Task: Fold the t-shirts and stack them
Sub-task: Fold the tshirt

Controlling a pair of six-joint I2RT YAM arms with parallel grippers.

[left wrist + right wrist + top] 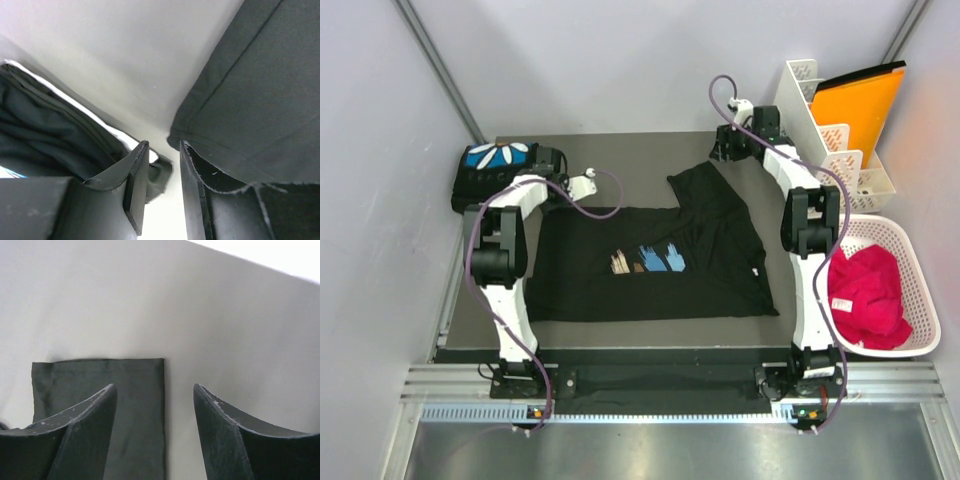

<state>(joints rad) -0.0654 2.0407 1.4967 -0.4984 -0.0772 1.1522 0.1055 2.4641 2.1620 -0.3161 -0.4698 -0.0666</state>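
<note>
- Brush-stroke t-shirt (655, 262): spread flat mid-worktop (630, 160), print up, not yet folded.
- Petal-print t-shirt (492, 168): folded, parked in far-left corner, presumably as stack base.
- Left gripper (584, 185): jaws narrowly parted, empty, beside spread shirt's edge.
- Right gripper (724, 150): jaws wide apart, empty, above far sleeve (705, 185), likely the next pickup point.

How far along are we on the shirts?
Done: the petal-print shirt lies folded at the far left corner. In hand: nothing gripped; both jaws open beside the brush-stroke shirt, mostly spread out. Left: fold it, stack it on the first.
</note>
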